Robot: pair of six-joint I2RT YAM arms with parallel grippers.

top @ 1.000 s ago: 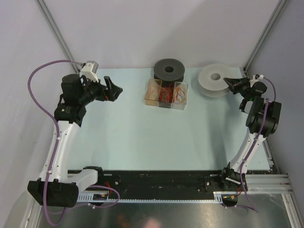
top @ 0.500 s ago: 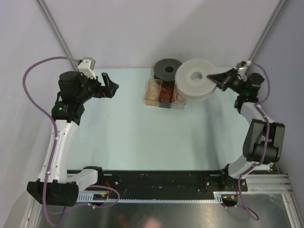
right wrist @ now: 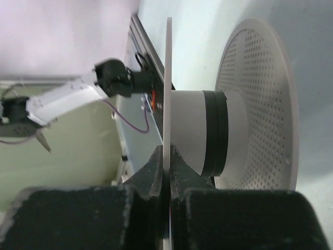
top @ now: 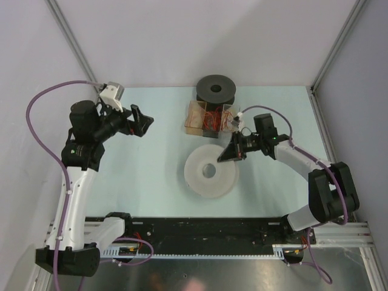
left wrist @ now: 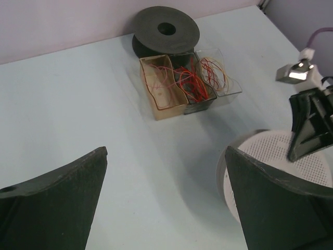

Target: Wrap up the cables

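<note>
Thin cables [top: 210, 118] lie coiled in a clear three-part box [top: 193, 125]: pale pink ones [left wrist: 159, 86] in the tan part, red and orange ones [left wrist: 191, 82] in the others. My right gripper [top: 233, 151] is shut on the rim of a white perforated spool [top: 200, 180], which is held tilted in front of the box. The thin flange [right wrist: 167, 78] is pinched between the right gripper's [right wrist: 167, 148] two fingers. A black band [right wrist: 215, 130] circles the hub. Whether the spool touches the table I cannot tell. My left gripper [top: 142, 118] hangs open and empty at the left [left wrist: 165, 151].
A black spool [top: 216, 89] stands behind the box at the back edge. The enclosure's walls and posts close in the back and sides. The arms' black mounting rail [top: 206, 230] runs along the near edge.
My right arm has carried the white spool from the back right corner forward and left to the table's middle. The left arm has shifted slightly, still open.
</note>
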